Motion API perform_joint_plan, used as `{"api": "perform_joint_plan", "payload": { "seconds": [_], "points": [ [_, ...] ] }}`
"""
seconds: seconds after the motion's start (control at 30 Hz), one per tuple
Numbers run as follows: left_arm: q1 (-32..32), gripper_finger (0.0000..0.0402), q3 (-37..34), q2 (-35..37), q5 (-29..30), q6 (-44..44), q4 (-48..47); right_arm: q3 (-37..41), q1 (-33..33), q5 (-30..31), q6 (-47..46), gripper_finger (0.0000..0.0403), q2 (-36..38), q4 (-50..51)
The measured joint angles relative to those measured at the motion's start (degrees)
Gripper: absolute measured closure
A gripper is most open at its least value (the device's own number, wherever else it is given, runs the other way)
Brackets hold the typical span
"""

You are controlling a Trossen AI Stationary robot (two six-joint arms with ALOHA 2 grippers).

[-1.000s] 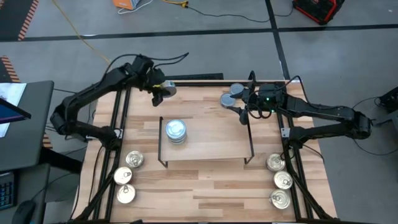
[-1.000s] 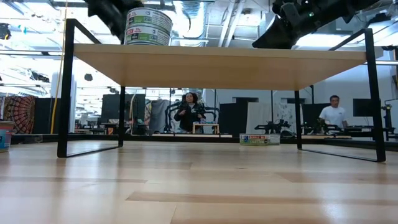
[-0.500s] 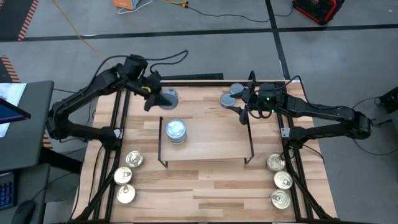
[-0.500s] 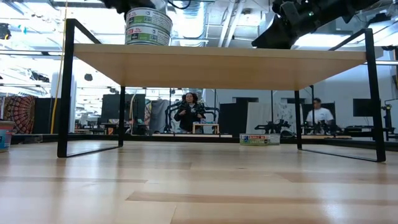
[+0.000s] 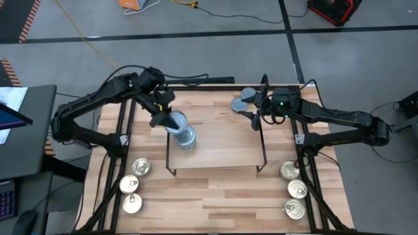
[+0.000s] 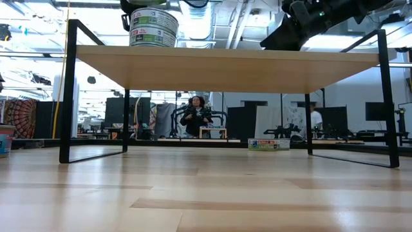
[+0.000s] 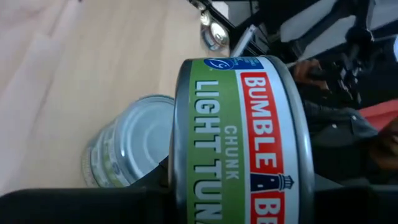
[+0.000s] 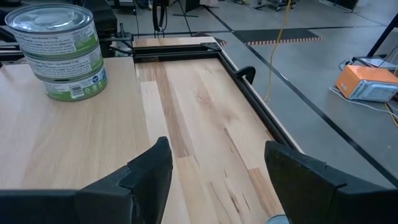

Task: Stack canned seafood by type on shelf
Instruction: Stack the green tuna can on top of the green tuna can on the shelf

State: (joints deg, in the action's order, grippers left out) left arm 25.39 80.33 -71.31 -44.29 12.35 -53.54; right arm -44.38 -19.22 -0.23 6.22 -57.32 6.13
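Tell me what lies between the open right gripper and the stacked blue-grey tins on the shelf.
Only bare light wooden shelf top separates the right gripper from the stacked tins, shown in the right wrist view.

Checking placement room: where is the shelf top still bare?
The shelf is bare from the tin stack across to its right legs. It is crowded at the stack, where the left gripper holds a tuna tin.

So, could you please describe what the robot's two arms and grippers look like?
Both arms are dark, slim and jointed, with black cables looping near the wrists. The left gripper and the right gripper have two flat, matte black fingers. A small green light glows on the right wrist.
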Motion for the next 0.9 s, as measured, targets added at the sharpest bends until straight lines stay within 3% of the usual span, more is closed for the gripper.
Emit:
{"api": "perform_joint_plan", "payload": {
  "seconds": [0.47, 0.73, 0.9],
  "points": [
    [-7.07, 0.0278, 0.06, -2.63, 7.4, 3.4, 0.68, 0.0, 0.02, -1.57, -0.02, 0.0122, 0.0, -1.25],
    [-9.0, 0.0278, 0.04, -7.52, 2.12, 3.35, -0.32, 0.0, 0.0, -1.57, -0.17, 0.0122, 0.0, -0.9],
    [-8.2, 0.0278, 0.06, -7.42, 2.31, 3.49, -0.43, 0.0, 0.0, -1.6, -0.17, 0.0122, 0.0, -0.89]
  ]
}}
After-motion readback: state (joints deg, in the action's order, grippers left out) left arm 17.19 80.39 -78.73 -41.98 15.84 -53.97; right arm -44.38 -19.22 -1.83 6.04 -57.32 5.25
